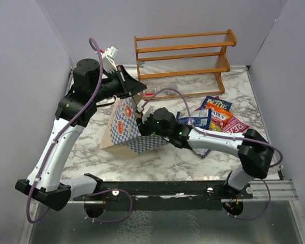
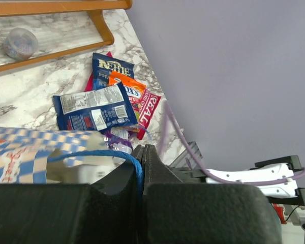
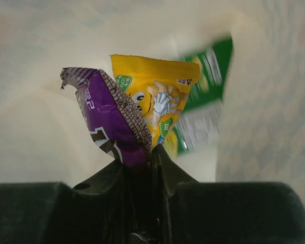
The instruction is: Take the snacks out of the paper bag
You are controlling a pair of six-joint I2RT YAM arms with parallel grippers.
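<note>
The paper bag (image 1: 123, 128) lies tilted on the table, its mouth facing right. My left gripper (image 2: 143, 150) is shut on the bag's blue cord handle (image 2: 91, 154) and holds it up; it shows in the top view (image 1: 140, 92) above the bag. My right gripper (image 3: 153, 152) is inside the bag, shut on a purple packet (image 3: 109, 122). A yellow packet (image 3: 157, 96) and a green packet (image 3: 206, 99) sit just behind it. On the table to the right lie a dark blue packet (image 1: 194, 121), another blue one (image 1: 217, 103), an orange one (image 1: 218, 116) and the big red one (image 1: 236, 125).
The wooden rack (image 1: 183, 56) stands at the back, with a clear cup (image 2: 19, 43) under it. The right arm's forearm (image 1: 213, 140) stretches across the table's middle towards the bag. Purple walls close in left, right and back.
</note>
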